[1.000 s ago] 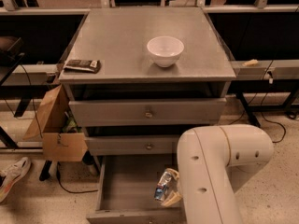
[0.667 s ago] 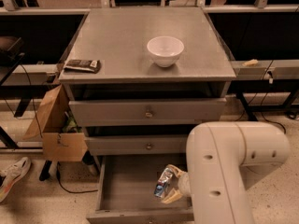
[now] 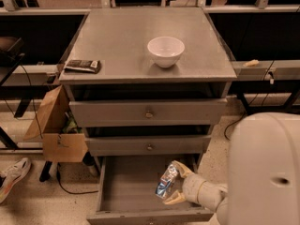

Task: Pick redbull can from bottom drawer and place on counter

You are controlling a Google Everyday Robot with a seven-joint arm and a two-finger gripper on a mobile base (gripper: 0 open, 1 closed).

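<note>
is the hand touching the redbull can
Touching. The camera view shows the hand clamped around the tilted redbull can, above the open bottom drawer.

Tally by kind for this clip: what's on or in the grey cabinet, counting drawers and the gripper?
drawers: 3: top drawer, middle drawer, bottom drawer pulled open
white bowl: 1, on the counter
dark packet: 1, on the counter
redbull can: 1, in the gripper above the bottom drawer
gripper: 1, at the redbull can
Total: 7
</note>
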